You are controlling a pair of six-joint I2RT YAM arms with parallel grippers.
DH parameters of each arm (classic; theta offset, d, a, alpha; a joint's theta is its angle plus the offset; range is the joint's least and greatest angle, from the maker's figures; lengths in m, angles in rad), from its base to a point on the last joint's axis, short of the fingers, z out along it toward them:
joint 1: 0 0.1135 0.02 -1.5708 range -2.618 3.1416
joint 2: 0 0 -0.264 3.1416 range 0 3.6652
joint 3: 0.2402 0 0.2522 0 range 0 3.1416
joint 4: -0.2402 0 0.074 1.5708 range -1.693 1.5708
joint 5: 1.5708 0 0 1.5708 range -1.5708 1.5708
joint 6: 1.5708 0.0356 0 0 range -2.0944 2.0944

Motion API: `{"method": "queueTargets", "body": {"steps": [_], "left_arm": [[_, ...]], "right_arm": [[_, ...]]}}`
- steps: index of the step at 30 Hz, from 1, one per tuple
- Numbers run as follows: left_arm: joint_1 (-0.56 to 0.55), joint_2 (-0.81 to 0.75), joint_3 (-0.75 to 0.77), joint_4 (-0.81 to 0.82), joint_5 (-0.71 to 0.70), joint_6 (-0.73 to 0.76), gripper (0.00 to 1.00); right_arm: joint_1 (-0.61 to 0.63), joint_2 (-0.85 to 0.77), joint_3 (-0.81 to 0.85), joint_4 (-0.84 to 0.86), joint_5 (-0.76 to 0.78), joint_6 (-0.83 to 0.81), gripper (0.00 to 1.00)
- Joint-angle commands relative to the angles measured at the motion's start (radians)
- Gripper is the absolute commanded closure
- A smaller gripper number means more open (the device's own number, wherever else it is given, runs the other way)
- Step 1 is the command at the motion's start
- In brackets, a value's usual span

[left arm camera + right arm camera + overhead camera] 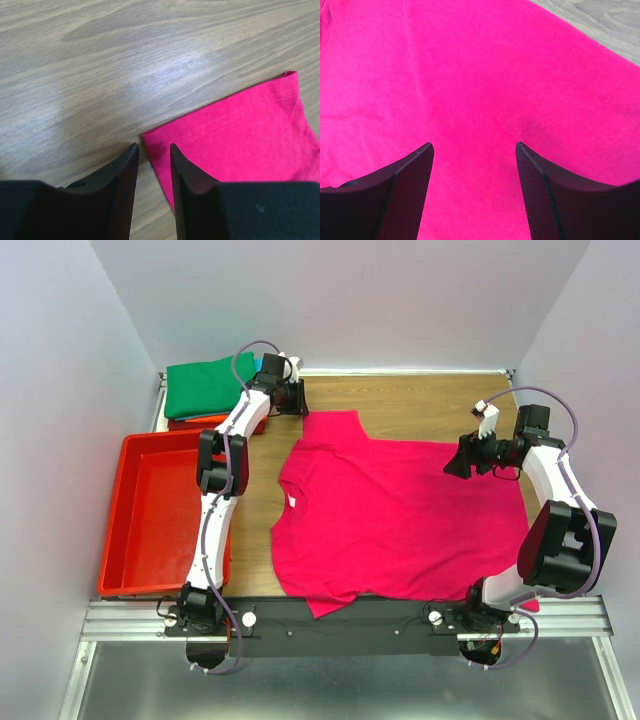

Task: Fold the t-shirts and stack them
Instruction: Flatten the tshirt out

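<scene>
At upper centre beside the magenta t-shirt (400,510), left gripper (153,146) — fingers narrowly parted, seemingly empty — needed closing on the sleeve hem (220,117); right gripper (474,145) gaped wide.

Magenta-pink t-shirt (400,515), hems stitched in matching pink thread, seen against the pale brown wood grain of the desk (420,405). My fingers (122,192) are black with a fine mesh pattern, and my arms (207,535) are white with black joints and lilac cables. Folded shirt (205,388) is plain green; tray (160,520) is bright red.
</scene>
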Motion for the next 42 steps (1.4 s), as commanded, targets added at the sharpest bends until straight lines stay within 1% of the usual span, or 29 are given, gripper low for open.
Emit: {"method": "queueTargets", "body": {"steps": [1,5,7,8,10,11,13,14,16,17,19,21,23,25,26,27,29,32,33,34,36,37,38,40,41,42], "left_arm": [[-0.028,0.051,0.026,-0.065,-0.041,0.022,0.60],[-0.049,0.060,0.023,-0.080,-0.059,0.035,0.62],[-0.054,0.060,0.021,-0.090,-0.097,0.042,0.64],[-0.058,0.058,0.021,-0.096,-0.108,0.045,0.69],[-0.062,0.055,0.015,-0.106,-0.148,0.057,0.73],[-0.063,0.051,0.014,-0.108,-0.160,0.061,0.78],[-0.065,0.045,0.007,-0.105,-0.180,0.069,0.83],[-0.066,0.032,0.003,-0.097,-0.183,0.071,0.90],[-0.065,0.013,-0.006,-0.068,-0.193,0.075,0.95],[-0.065,-0.018,-0.009,-0.059,-0.199,0.077,0.99],[-0.065,-0.061,-0.029,-0.024,-0.228,0.081,1.00],[-0.057,-0.138,-0.061,0.019,-0.251,0.081,1.00],[-0.036,-0.213,-0.133,0.048,-0.285,0.085,1.00],[-0.016,-0.248,-0.204,0.074,-0.291,0.085,1.00],[0.003,-0.264,-0.216,0.076,-0.288,0.086,1.00],[0.012,-0.268,-0.229,0.078,-0.279,0.091,1.00],[0.030,-0.265,-0.236,0.079,-0.272,0.098,1.00],[0.041,-0.245,-0.214,0.081,-0.240,0.101,1.00],[0.041,-0.233,-0.172,0.062,-0.227,0.103,1.00],[0.041,-0.207,-0.149,0.052,-0.216,0.104,1.00],[0.040,-0.184,-0.109,0.027,-0.182,0.104,1.00],[0.040,-0.179,-0.092,0.025,-0.173,0.101,1.00],[0.040,-0.178,-0.092,0.027,-0.164,0.103,1.00],[0.041,-0.182,-0.098,0.030,-0.148,0.103,1.00],[0.041,-0.185,-0.098,0.030,-0.142,0.103,1.00],[0.040,-0.187,-0.103,0.032,-0.130,0.103,1.00]], "right_arm": [[-0.006,-0.009,-0.007,0.011,-0.017,0.000,0.27],[-0.006,-0.012,-0.009,0.011,-0.014,0.000,0.27],[-0.006,-0.012,-0.007,0.011,-0.014,0.000,0.27],[-0.008,-0.013,-0.009,0.010,-0.016,0.000,0.27],[-0.008,-0.013,-0.007,0.011,-0.017,0.000,0.27],[-0.008,-0.015,-0.009,0.011,-0.017,0.000,0.27],[-0.008,-0.013,-0.007,0.011,-0.016,0.000,0.27],[-0.008,-0.013,-0.010,0.011,-0.011,-0.001,0.27],[-0.008,-0.013,-0.012,0.011,-0.003,-0.006,0.27],[-0.008,-0.012,-0.014,0.011,0.004,-0.007,0.27],[-0.008,-0.007,-0.014,0.014,0.041,-0.009,0.27],[-0.017,0.008,-0.011,0.019,0.073,-0.003,0.27],[-0.034,0.023,-0.014,0.040,0.095,0.026,0.27],[-0.046,0.033,-0.020,0.086,0.148,0.066,0.27],[-0.057,0.034,-0.018,0.102,0.174,0.074,0.27],[-0.061,0.049,-0.004,0.132,0.232,0.098,0.27],[-0.080,0.077,0.026,0.151,0.285,0.120,0.27],[-0.113,0.166,0.135,0.159,0.331,0.163,0.27],[-0.120,0.194,0.166,0.159,0.328,0.177,0.27],[-0.123,0.258,0.227,0.159,0.327,0.178,0.27],[-0.123,0.327,0.285,0.157,0.293,0.204,0.29],[-0.121,0.409,0.324,0.157,0.284,0.220,0.29],[-0.118,0.447,0.386,0.156,0.278,0.232,0.30],[-0.109,0.517,0.454,0.156,0.274,0.255,0.30],[-0.095,0.583,0.518,0.156,0.268,0.263,0.30],[-0.077,0.609,0.545,0.156,0.267,0.275,0.30]]}}
